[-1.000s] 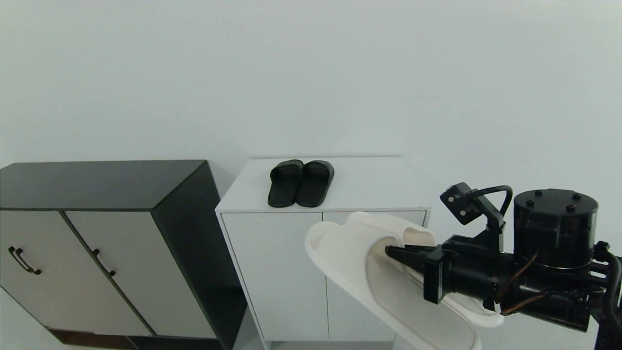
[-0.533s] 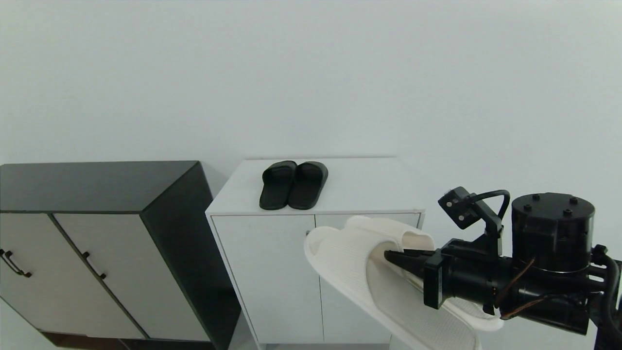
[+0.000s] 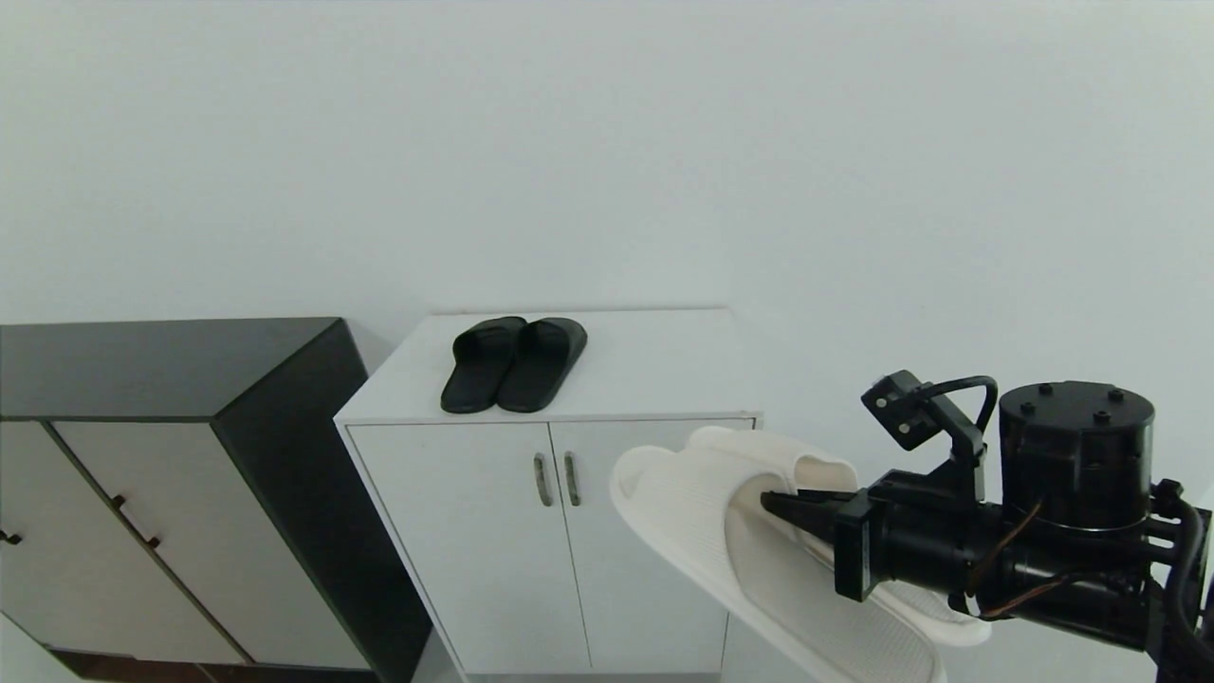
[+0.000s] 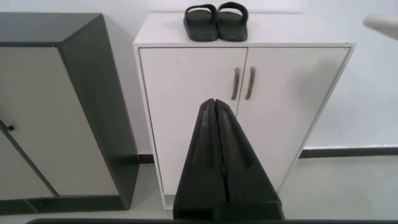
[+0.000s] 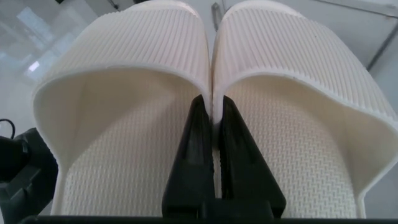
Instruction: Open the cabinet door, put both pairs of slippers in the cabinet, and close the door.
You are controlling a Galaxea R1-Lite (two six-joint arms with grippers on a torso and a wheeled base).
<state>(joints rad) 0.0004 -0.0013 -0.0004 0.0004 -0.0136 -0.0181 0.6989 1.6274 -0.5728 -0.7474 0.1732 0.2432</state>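
Note:
A pair of white slippers (image 3: 688, 507) hangs in the air in front of the white cabinet's (image 3: 455, 531) right door. My right gripper (image 3: 768, 501) is shut on them, pinching the two inner edges together (image 5: 212, 102). The ribbed uppers (image 5: 143, 62) arch over the fingers. A pair of black slippers (image 3: 512, 363) lies side by side on the cabinet top. Both cabinet doors are shut, with two upright handles (image 3: 557, 478) at the middle seam. My left gripper (image 4: 214, 102) is shut on nothing, low down and facing the white cabinet (image 4: 186, 93), its handles (image 4: 244, 83) and the black slippers (image 4: 216, 12).
A dark cabinet (image 3: 171, 370) with pale doors stands right beside the white one on its left. A plain wall rises behind both. Bare floor (image 4: 336, 186) lies in front of the white cabinet.
The head view has shifted, so both cabinets sit farther left in the picture and the white cabinet's handles have come out from behind the white slippers. My right gripper still holds that pair.

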